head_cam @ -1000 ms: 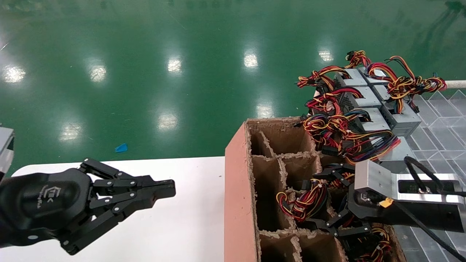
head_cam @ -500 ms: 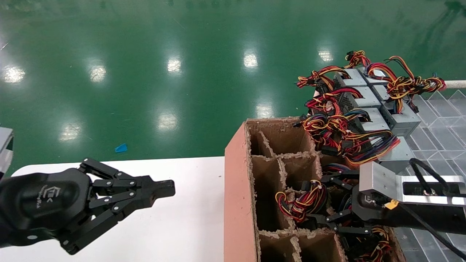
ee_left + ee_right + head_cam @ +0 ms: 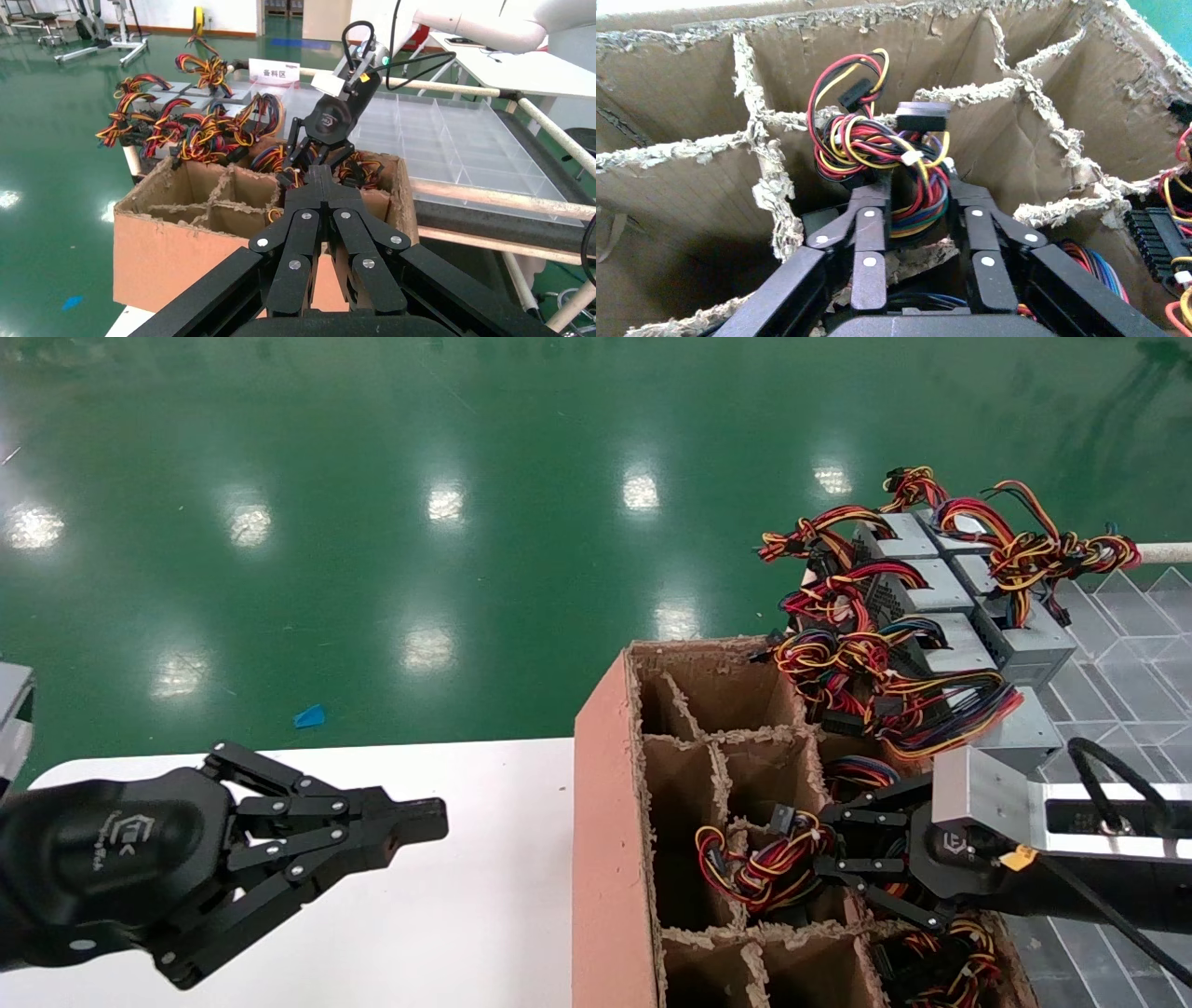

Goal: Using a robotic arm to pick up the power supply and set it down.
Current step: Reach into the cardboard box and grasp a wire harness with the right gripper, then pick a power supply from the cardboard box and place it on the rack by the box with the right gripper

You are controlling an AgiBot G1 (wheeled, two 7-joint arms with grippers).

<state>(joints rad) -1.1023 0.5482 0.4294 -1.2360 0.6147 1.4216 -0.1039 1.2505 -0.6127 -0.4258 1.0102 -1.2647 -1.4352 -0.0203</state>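
My right gripper [image 3: 824,840] reaches into a middle cell of the brown cardboard divided box [image 3: 605,803]. Its fingers have closed in on either side of the power supply [image 3: 759,868] in that cell. Only the power supply's red, yellow, black and blue wires and black connectors [image 3: 877,140] show; its grey body is hidden in the cell. In the right wrist view the right gripper [image 3: 919,193] has the wire bundle between its fingers and its tips are hidden behind the wires. My left gripper [image 3: 428,822] hangs shut and empty over the white table [image 3: 466,915]; the left wrist view shows the left gripper [image 3: 320,175] pointing at the box.
Several more grey power supplies [image 3: 931,589] with tangled wires are stacked behind the box at the back right. More wires [image 3: 941,961] fill the near right cells. A clear divided plastic tray [image 3: 1127,654] lies to the right. The green floor [image 3: 372,523] lies beyond the table.
The right gripper has drawn back slightly to the right and its fingers have drawn in from a wide spread to close around the wire bundle. The left arm has not moved.
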